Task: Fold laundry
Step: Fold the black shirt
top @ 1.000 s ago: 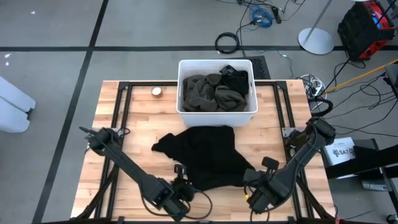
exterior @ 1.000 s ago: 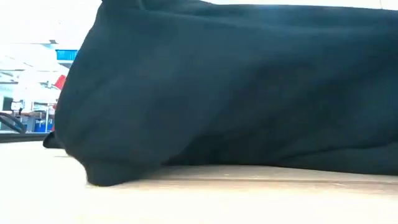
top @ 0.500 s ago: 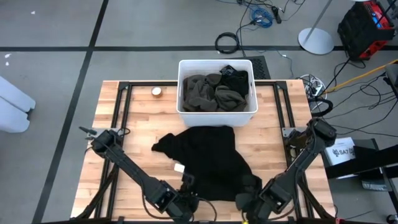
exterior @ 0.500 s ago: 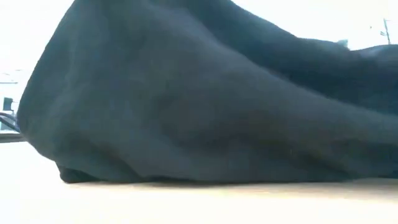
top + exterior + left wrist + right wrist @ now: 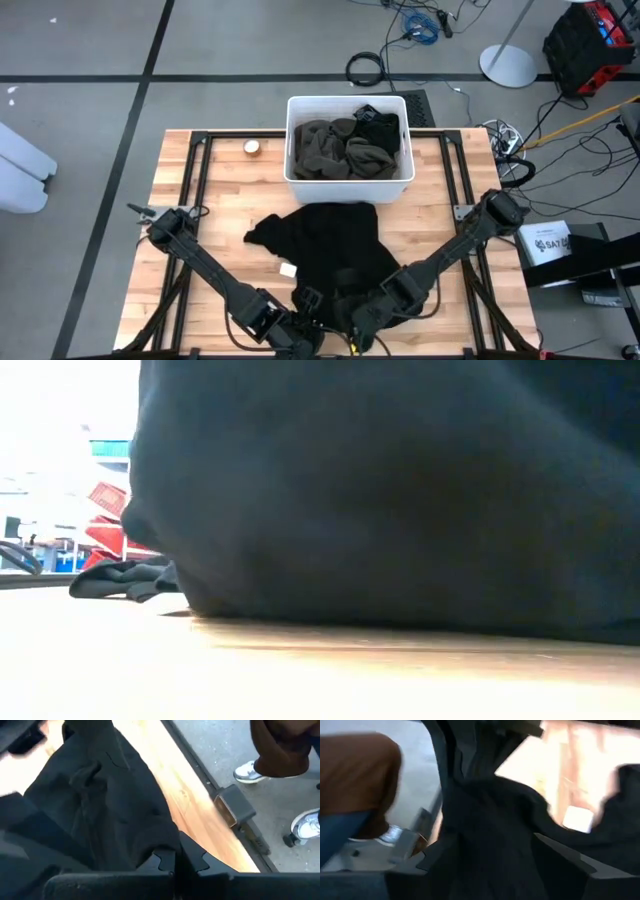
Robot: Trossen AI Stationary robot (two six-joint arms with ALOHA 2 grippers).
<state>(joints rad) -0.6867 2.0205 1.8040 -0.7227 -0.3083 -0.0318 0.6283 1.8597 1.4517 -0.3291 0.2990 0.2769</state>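
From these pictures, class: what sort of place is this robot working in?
Probably a robotics lab or workshop, not a home: the wooden table sits on a taped concrete floor, with loose cables and a red equipment case around it.

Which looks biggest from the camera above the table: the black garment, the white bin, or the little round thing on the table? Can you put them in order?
Largest to smallest in the high view:
1. Black garment, spread across the table.
2. White bin, somewhat smaller but not by much.
3. Little round thing, by far the smallest.
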